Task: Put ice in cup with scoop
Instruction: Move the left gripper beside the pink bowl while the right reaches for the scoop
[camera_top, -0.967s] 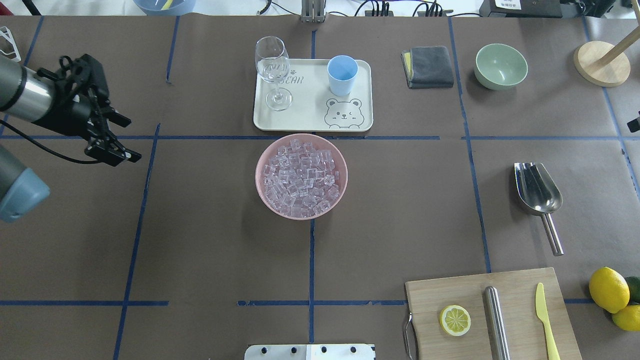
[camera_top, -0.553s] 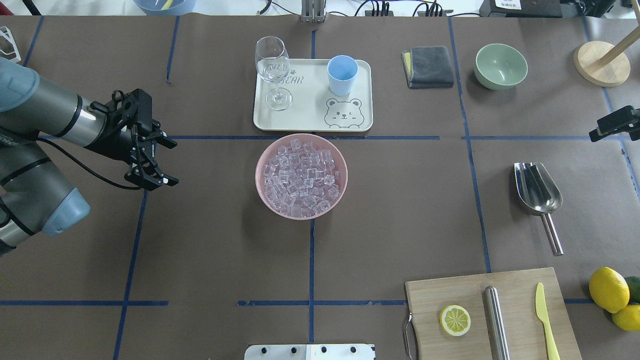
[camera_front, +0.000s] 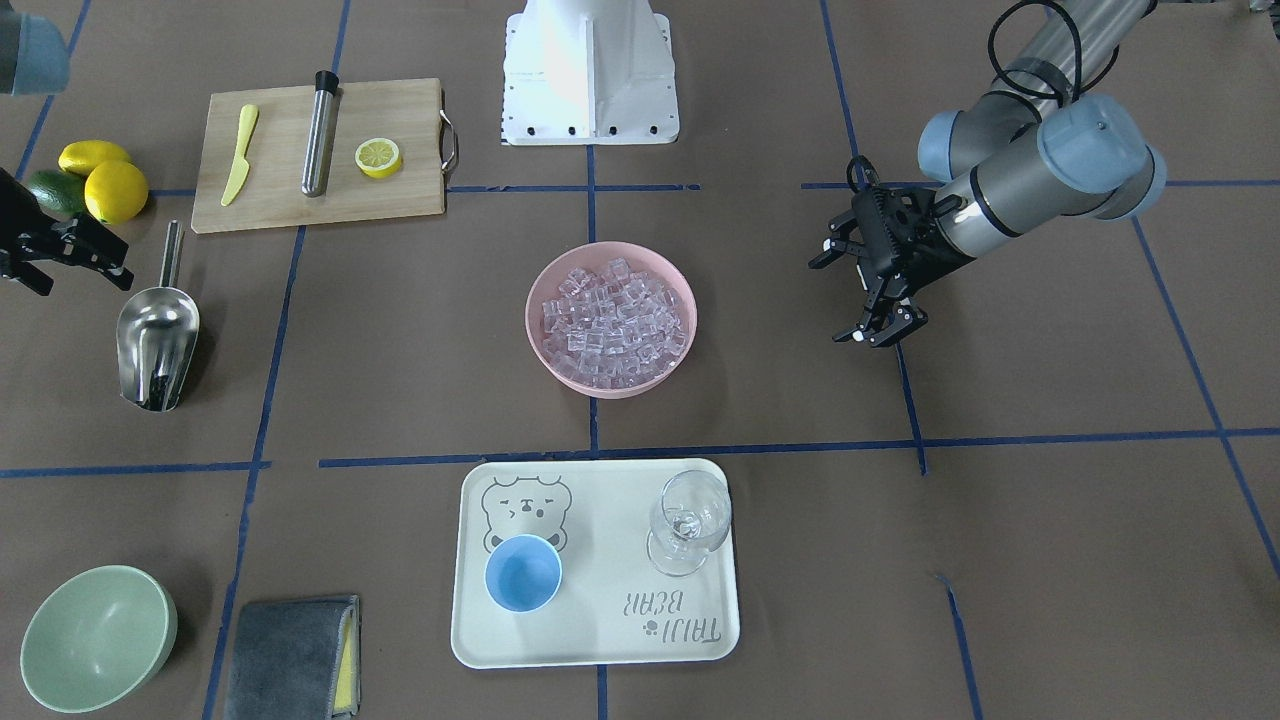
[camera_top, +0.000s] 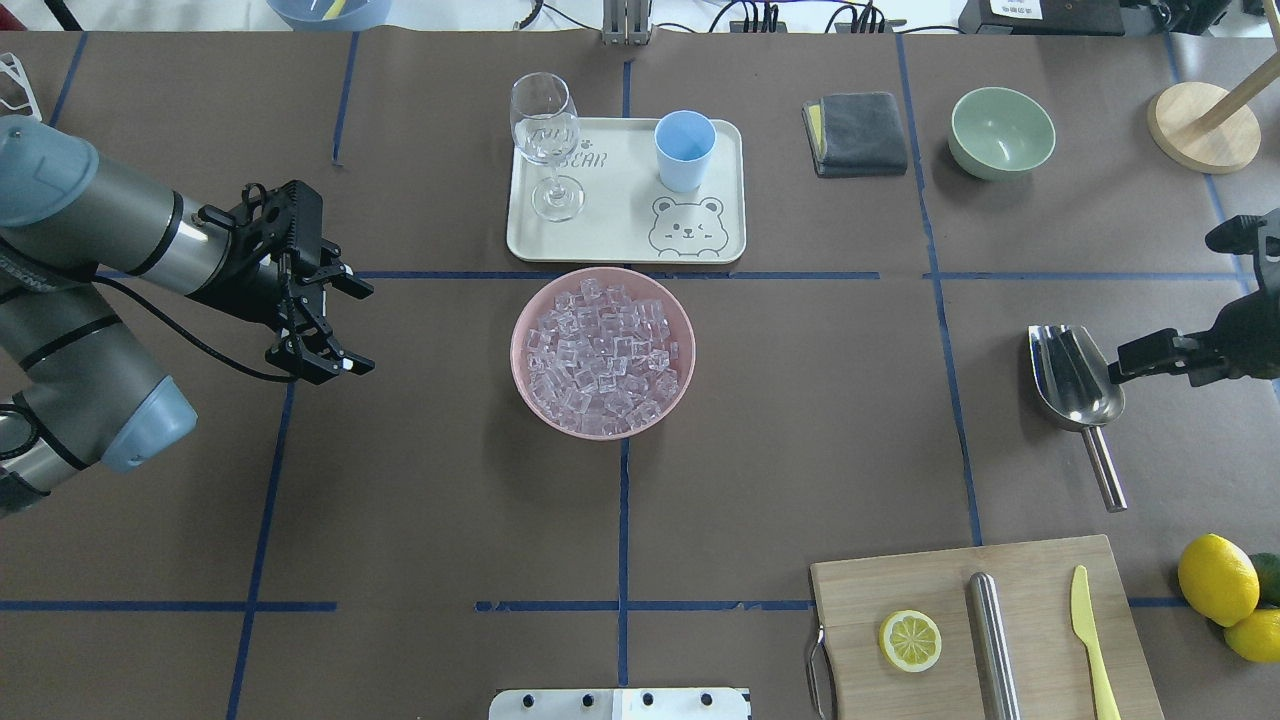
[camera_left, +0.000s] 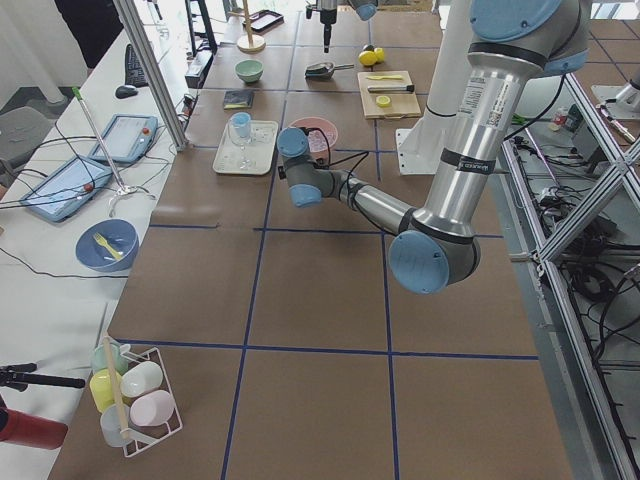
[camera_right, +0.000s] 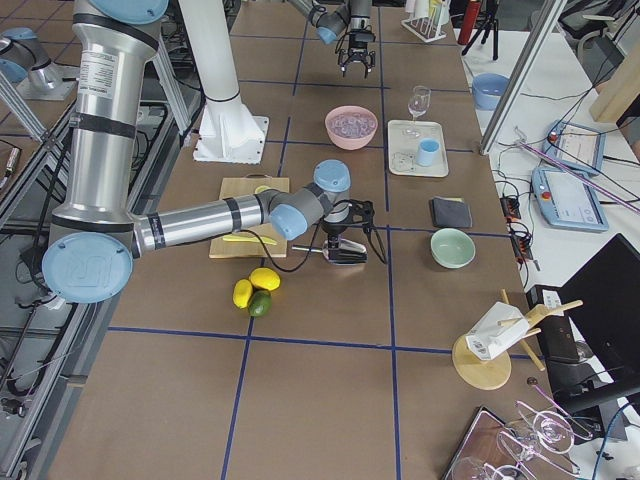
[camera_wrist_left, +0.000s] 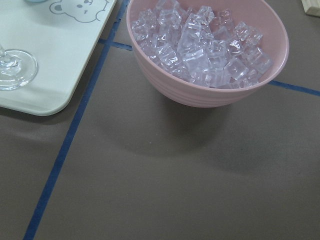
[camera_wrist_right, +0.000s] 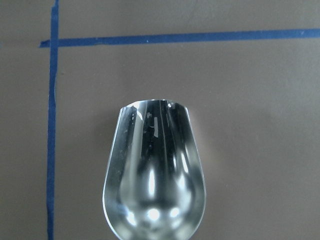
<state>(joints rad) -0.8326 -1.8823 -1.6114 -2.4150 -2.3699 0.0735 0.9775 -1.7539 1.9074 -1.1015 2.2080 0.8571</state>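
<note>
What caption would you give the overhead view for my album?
Left end effector open beside the bowl of ice; right end effector poised over the scoop.

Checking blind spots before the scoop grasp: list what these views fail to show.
- Scoop handle: cut off by the right wrist view's bottom edge.
- Right tool: partly cut off by the overhead view's right edge.
- Wine glass: only its foot shows in the left wrist view; edges cut the rest.

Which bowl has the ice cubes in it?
The pink bowl in the middle holds the ice; the green bowl by the grey cloth is empty.
</note>
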